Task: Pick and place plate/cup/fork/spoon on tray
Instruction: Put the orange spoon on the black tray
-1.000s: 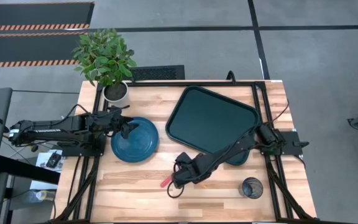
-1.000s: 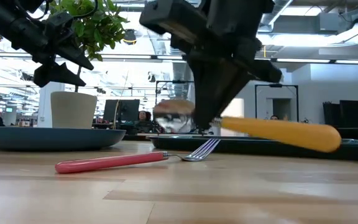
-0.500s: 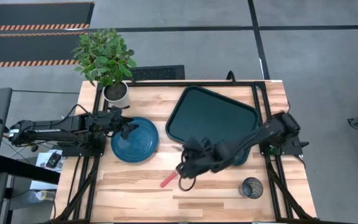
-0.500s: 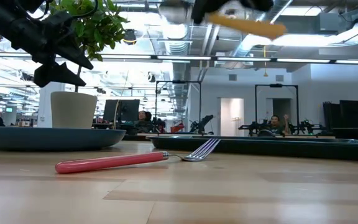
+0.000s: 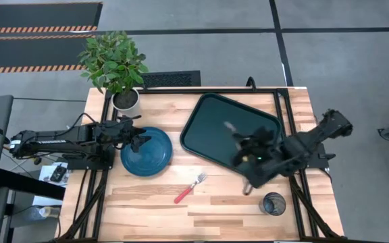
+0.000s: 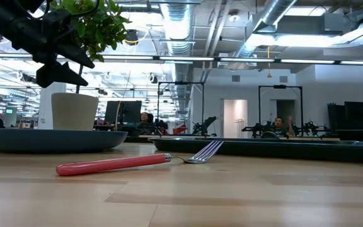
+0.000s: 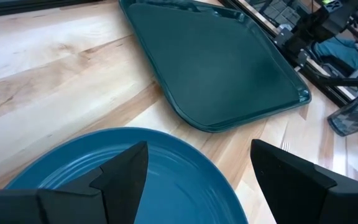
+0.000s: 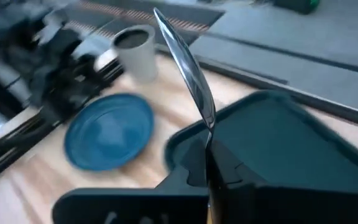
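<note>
My right gripper (image 5: 247, 154) is above the dark tray (image 5: 211, 118), near its right side, and is shut on the spoon (image 8: 188, 62). The spoon's silver bowl (image 5: 229, 126) shows over the tray. My left gripper (image 7: 197, 180) is open. It hovers just above the left part of the teal-blue plate (image 5: 150, 156), clear of it in the low view (image 6: 55, 69). The red-handled fork (image 5: 190, 187) lies flat on the wood between plate and cup. The dark tumbler cup (image 5: 273, 203) stands at the near right. My right gripper pinches the spoon between its two shut fingers at the thin metal neck (image 8: 208, 134) below the bowl. The bowl sticks out past the fingertips. The handle is hidden behind the fingers. The spoon is lifted clear, above the tray.
A white plant pot (image 5: 125, 101) with a green plant stands at the far left corner, behind the plate. Bare wood lies along the near edge around the fork. Black frame rails run down both table sides.
My right gripper has risen from the table beside the fork with the spoon. It has swung toward the table's right and far side and is now over the tray. The spoon has been lifted clear. The fork has stayed in place.
</note>
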`<state>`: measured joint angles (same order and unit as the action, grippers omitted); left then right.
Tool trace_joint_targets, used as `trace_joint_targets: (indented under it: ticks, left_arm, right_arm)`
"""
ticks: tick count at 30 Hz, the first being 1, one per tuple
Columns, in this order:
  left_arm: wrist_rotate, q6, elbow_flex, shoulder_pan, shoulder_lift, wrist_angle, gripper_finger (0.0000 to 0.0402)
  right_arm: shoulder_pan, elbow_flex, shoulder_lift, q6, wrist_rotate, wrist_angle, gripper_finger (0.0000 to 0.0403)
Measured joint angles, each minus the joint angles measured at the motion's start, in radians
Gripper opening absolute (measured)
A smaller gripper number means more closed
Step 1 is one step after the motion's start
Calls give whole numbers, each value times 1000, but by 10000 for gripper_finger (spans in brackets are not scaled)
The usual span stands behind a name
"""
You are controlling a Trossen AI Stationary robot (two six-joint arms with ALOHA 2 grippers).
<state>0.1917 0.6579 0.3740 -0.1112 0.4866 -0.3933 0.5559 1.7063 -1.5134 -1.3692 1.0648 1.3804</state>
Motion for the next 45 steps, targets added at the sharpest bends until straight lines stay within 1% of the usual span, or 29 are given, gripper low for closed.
trace_joint_targets:
  ticks: [2,4,6,8,12,16,19,22,26,32,38,40,42,45]
  left_arm:
    - [0,0,0,0,0,3,269]
    - [2,0,0,0,0,3,269]
    - [3,0,0,0,0,3,269]
    - [3,0,0,0,0,3,269]
    - [3,-7,0,0,0,3,269]
    - [21,-11,0,0,0,3,269]
    - [30,-11,0,0,0,3,269]
    - [29,-11,0,0,0,3,269]
    - [27,-19,0,0,0,-1,269]
    - [32,-22,0,0,0,-1,270]
    - [36,-21,0,0,0,0,270]
    - [49,-21,0,0,0,0,270]
    - [59,-21,0,0,0,0,270]
    - [64,-20,0,0,0,1,270]
  right_arm:
    - [50,-42,32,-184,71,113,5]
    - [105,-122,69,-386,117,190,4]
    - [146,-245,120,-517,140,176,3]
    - [178,-369,173,-658,127,169,3]
    - [201,-617,241,-971,114,148,5]
    - [175,-818,326,-988,134,-63,4]
    - [139,-944,389,-989,139,-187,7]
    - [109,-1051,435,-990,139,-301,7]
    - [81,-1150,485,-990,131,-399,7]
    - [73,-1211,506,-993,113,-452,9]
    - [50,-1239,500,-979,112,-575,8]
    - [28,-1238,493,-932,117,-635,8]
    - [-4,-1238,493,-850,116,-718,8]
    - [-63,-1238,493,-647,110,-899,5]
